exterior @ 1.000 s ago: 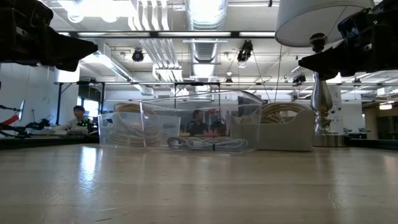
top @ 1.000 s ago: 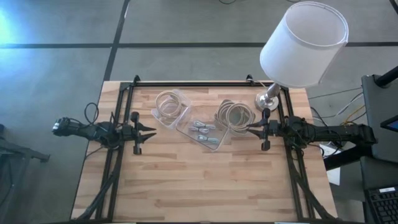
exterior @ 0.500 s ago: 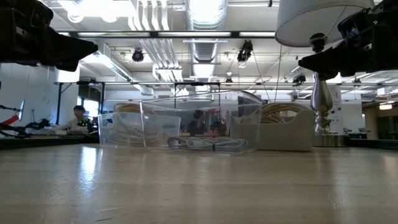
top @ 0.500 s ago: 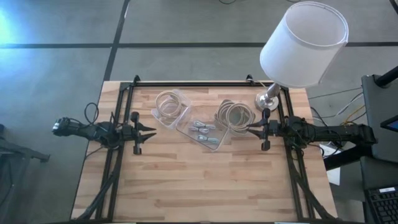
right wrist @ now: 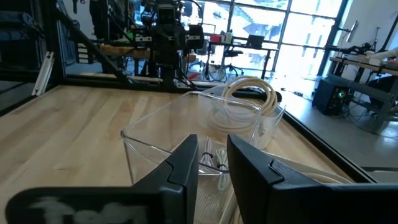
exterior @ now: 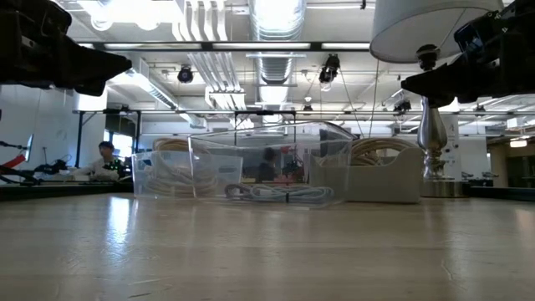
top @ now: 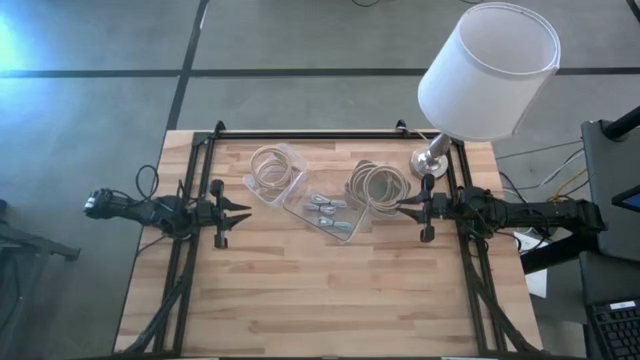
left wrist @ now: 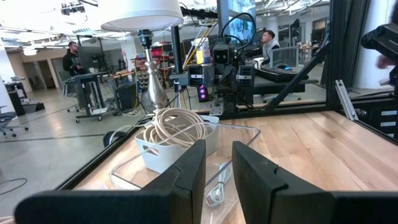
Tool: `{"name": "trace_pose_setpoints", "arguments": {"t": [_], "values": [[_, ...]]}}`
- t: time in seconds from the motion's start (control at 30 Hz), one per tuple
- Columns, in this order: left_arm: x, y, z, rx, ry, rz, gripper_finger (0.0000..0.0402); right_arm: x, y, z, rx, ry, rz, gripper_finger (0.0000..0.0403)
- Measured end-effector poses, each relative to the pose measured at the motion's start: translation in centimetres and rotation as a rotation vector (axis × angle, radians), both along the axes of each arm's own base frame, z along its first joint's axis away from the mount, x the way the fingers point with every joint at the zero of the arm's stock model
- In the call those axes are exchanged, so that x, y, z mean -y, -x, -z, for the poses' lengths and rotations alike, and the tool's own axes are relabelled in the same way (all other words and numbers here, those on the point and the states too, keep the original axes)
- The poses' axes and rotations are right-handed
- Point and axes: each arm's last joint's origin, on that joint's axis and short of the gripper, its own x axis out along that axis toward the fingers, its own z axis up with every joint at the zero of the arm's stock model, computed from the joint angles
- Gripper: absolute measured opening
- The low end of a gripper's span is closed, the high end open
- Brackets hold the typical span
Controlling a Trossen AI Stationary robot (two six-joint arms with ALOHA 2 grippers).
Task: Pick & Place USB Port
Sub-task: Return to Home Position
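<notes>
A clear deep bin [top: 326,211] sits at the table's middle with several small USB cables [top: 322,206] lying on its floor; they show in the low view as pale cables [exterior: 280,193]. A clear tub with a coiled cable [top: 272,172] stands to its left, a white bin with a coiled cream cable [top: 376,185] to its right. My left gripper [top: 245,212] hovers open above the table, left of the clear bin, pointing at it [left wrist: 217,165]. My right gripper [top: 403,207] hovers open beside the white bin, pointing left [right wrist: 212,158].
A table lamp with a white shade [top: 487,70] stands on its metal base [top: 430,160] at the far right corner, just behind my right arm. A black frame [top: 310,133] runs along the table's far and side edges. The near half of the wooden top [top: 320,290] is bare.
</notes>
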Motion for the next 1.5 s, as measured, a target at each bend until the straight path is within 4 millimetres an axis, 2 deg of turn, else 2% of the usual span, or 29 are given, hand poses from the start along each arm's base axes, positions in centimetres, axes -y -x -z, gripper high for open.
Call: {"name": "trace_pose_setpoints", "arguments": {"t": [0.3,0.9,1.33,1.5], "values": [[0.00,0.00,-0.01,0.000,0.000,0.000,0.0081,0.00,0.00,0.00,0.000,0.000,0.000,0.0068],[0.00,0.00,-0.01,0.000,0.000,0.000,0.0080,0.01,0.00,0.00,0.000,0.000,0.001,0.0091],[0.00,0.00,-0.01,0.000,0.000,0.000,0.0081,0.00,0.00,0.00,0.000,0.000,0.000,0.0068],[0.00,0.00,-0.01,0.000,0.000,0.000,0.0080,0.00,0.00,0.00,0.000,0.000,0.000,0.0072]]}}
